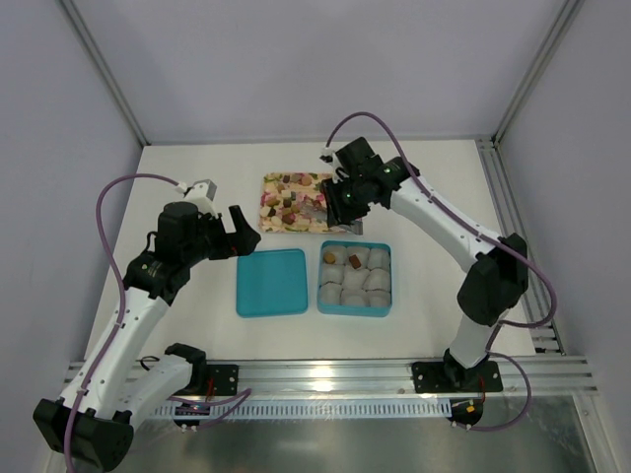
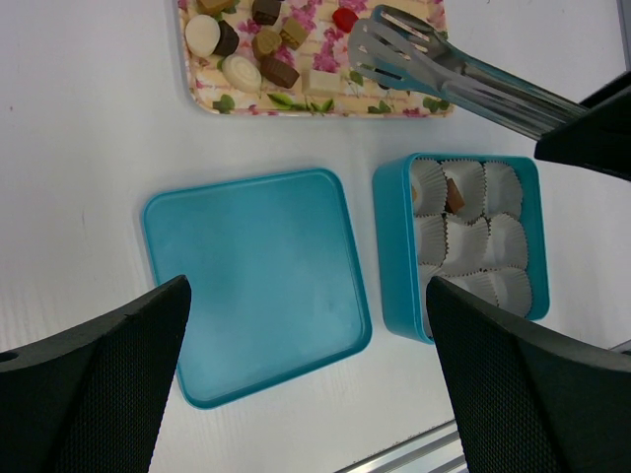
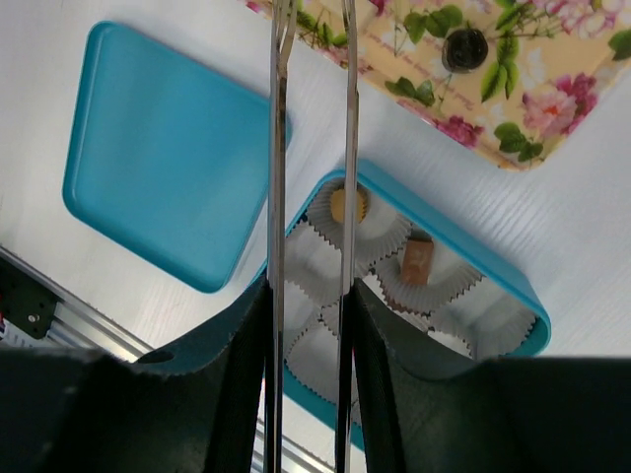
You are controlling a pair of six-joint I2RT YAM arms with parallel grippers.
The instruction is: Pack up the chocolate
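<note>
Several chocolates (image 1: 288,202) lie on the pink-and-cream flowered tray (image 1: 268,225) at the back; they also show in the left wrist view (image 2: 266,44). Two brown pieces (image 3: 418,263) (image 3: 347,204) sit in crinkled cups inside the teal box (image 1: 355,308). My right gripper (image 3: 311,296) is shut on metal tongs (image 3: 277,148). The tongs' blades stand apart, and their tips (image 2: 380,44) hover over the tray's middle with nothing seen between them. My left gripper (image 2: 308,286) is open and empty above the teal lid (image 2: 256,276).
The teal lid (image 1: 270,282) lies flat to the left of the box, close beside it. The box (image 2: 394,246) holds several grey-white cups (image 2: 493,241). A metal rail (image 1: 325,374) runs along the near table edge. Frame posts stand at the back corners.
</note>
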